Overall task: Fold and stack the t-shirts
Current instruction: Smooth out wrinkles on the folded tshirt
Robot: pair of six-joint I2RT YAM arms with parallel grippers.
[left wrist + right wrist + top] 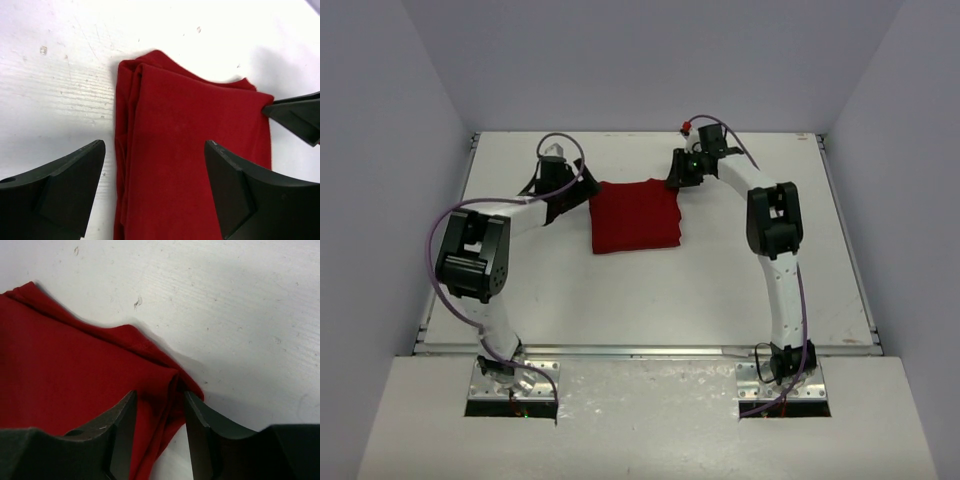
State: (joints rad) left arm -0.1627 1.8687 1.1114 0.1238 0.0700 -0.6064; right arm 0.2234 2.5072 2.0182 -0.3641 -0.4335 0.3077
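One dark red t-shirt (635, 215) lies folded into a compact rectangle on the white table (720, 290), at the middle of its far half. My left gripper (582, 195) is at the shirt's far left corner. In the left wrist view the left gripper (155, 145) is open wide, with the layered cloth (190, 150) lying flat below the gap. My right gripper (676, 183) is at the far right corner. In the right wrist view the right gripper (160, 394) has its jaws apart, and a raised fold of the t-shirt (75, 370) stands loose between them.
High side walls enclose the table on the left, right and back. Purple cables loop off both arms. A dark fingertip of the right gripper (295, 112) shows at the right edge of the left wrist view, touching the shirt's corner.
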